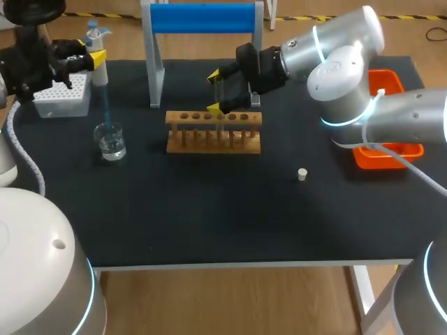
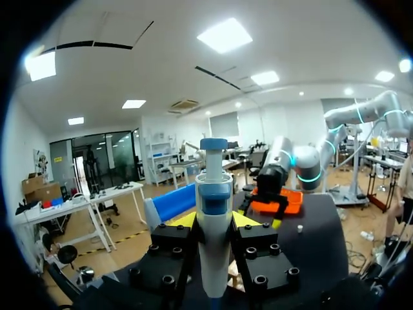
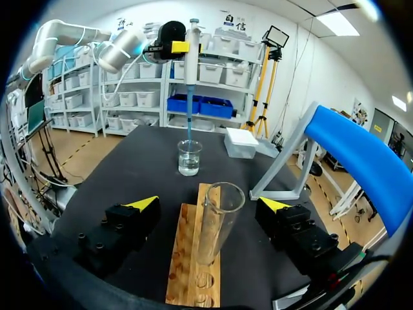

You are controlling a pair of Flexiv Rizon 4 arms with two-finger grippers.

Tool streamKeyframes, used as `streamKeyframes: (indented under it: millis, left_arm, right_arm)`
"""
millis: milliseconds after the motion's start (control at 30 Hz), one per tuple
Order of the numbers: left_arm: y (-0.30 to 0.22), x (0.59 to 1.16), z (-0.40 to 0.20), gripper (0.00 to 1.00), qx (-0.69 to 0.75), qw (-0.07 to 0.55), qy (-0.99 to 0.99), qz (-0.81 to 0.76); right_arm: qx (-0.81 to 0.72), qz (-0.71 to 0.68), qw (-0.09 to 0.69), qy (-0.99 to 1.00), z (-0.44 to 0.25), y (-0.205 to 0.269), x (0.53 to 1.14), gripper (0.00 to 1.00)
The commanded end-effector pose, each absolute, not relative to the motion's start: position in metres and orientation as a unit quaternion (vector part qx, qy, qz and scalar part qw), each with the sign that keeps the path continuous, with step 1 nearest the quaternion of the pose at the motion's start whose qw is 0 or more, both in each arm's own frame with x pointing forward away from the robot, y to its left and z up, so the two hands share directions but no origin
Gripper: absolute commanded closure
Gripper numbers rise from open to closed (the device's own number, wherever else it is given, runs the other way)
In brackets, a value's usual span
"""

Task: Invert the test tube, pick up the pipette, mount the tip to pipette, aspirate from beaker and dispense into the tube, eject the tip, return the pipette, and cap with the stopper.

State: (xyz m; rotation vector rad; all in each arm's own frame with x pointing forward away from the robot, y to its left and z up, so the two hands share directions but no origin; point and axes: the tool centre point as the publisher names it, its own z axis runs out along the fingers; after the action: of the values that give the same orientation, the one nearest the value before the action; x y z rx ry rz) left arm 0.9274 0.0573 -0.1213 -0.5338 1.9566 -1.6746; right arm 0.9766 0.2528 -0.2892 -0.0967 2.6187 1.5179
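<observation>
Over the black table (image 1: 209, 209), left fingers (image 1: 98, 58) pinch the pipette (image 2: 213, 239); right fingers (image 3: 141, 205) flank the tube (image 3: 216, 226), spread.

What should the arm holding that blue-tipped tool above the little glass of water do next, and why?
Probably ease the left end effector straight down a little, so the blue tip on the pipette sits under the water in the beaker. The tip hangs in line with the beaker's mouth, but I can't tell whether it reaches the water.
</observation>
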Motion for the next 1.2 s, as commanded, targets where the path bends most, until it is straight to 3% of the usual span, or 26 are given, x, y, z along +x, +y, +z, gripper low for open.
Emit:
streamKeyframes:
  millis: [33, 1200]
  left_arm:
    - [0.048, 0.928, -0.108, 1.0, -0.2, 0.254, 0.724, -0.609]
    - [-0.067, 0.946, 0.014, 1.0, -0.181, 0.198, 0.714, -0.646]
  right_arm:
    - [-0.033, 0.499, 0.055, 0.864, -0.288, 0.252, 0.977, 0.0]
    - [-0.033, 0.499, 0.055, 0.864, -0.288, 0.252, 0.977, 0.0]
